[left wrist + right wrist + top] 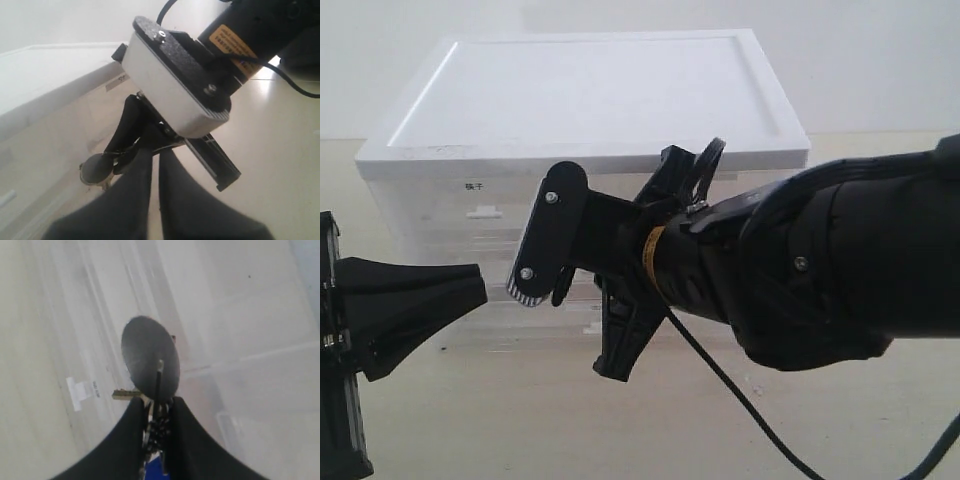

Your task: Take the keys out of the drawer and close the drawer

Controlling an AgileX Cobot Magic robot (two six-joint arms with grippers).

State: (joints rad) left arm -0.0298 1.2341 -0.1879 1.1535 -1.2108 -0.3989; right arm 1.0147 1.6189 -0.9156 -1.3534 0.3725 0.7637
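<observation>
My right gripper (154, 407) is shut on the keys. Their dark grey oval fob (150, 364) sticks out past the fingertips, a metal key (125, 394) points sideways, and the blue tag (155, 469) sits deep between the fingers. The fob (94, 170) also shows in the left wrist view, hanging in front of the drawer unit. In the exterior view the right arm (800, 270) reaches across the white drawer unit (590, 100) and hides the keys. My left gripper (478, 288) (156, 159) is shut on nothing, low at the left, pointing at the right wrist.
The unit's translucent drawer fronts (470, 215) carry small white labels (80, 392). The arms cover much of them, and I cannot tell whether a drawer stands open. A black cable (740, 400) hangs from the right arm over the pale tabletop (520, 420).
</observation>
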